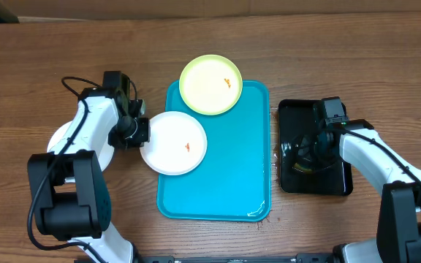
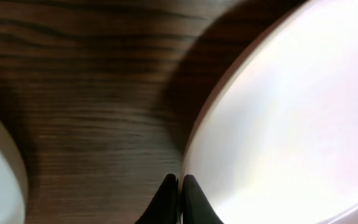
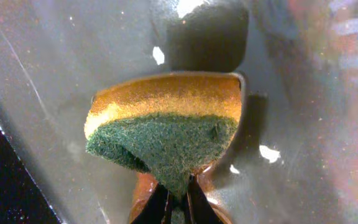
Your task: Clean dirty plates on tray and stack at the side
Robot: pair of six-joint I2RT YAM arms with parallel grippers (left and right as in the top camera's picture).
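Wood table (image 1: 35, 58), left pincer (image 2: 180, 190) closed by white plate (image 2: 291, 124); right pincer (image 3: 178, 198) pinching sponge (image 3: 166, 118), clear only from wrist

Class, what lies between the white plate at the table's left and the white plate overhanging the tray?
The left gripper, jaws shut at the rim of the overhanging plate, over the bare table; overhead view shows it.

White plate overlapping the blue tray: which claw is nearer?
Left. Left claw at the white plate's left rim; right claw holds a sponge in the black tray.
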